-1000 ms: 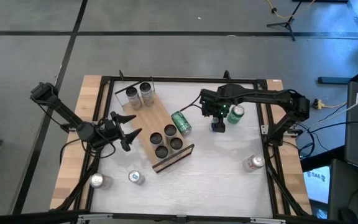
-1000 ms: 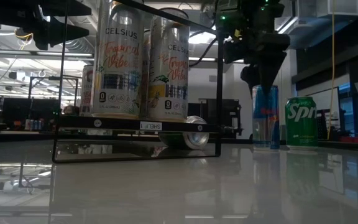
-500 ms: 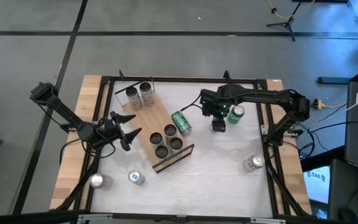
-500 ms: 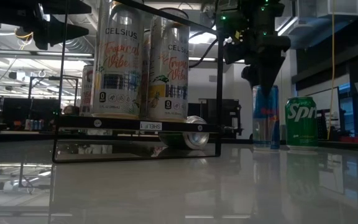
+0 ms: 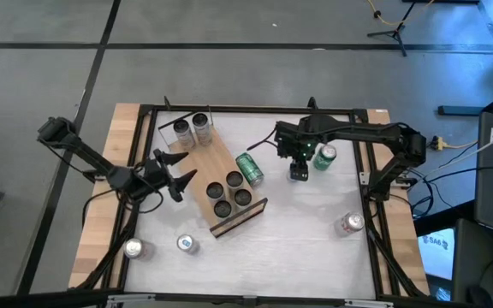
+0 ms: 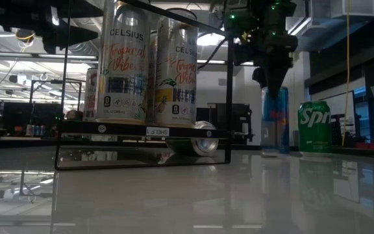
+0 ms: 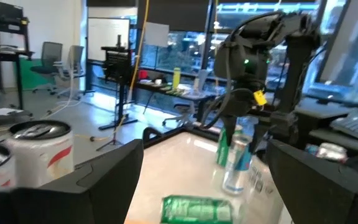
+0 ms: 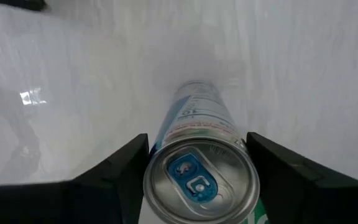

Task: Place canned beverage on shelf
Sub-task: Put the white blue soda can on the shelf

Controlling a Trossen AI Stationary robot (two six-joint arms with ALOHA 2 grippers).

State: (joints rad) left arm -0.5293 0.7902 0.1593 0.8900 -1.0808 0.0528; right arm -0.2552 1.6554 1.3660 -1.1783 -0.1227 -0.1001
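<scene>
High view: my right gripper sits right of centre, over the slim blue can, just left of the upright green can.
Right fingers: clamped on the blue can's sides near its top; the right wrist view shows a finger pressed to each side of the lid.
Blue can: standing on the table, or barely off it; in the low view I cannot tell which, as its base is dim.
Left gripper: left of centre, beside the shelf's long edge, fingers spread wide apart and holding nothing.
Shelf: the wooden board lying diagonally in the middle of the high view, well left of my blue can.
Done so far: two pale cans stand at the shelf's upper-left end, four dark-topped cans at its lower-right end.
Open spot: the bare middle stretch of the board, which looks like room enough for more.
Left to do: lift the blue can, carry it across, set it upright on the board.
Also waiting: a green can on its side against the shelf's right edge, two cans at lower left, one at lower right.
Progress: I judge it partway, with this can only just gripped.
</scene>
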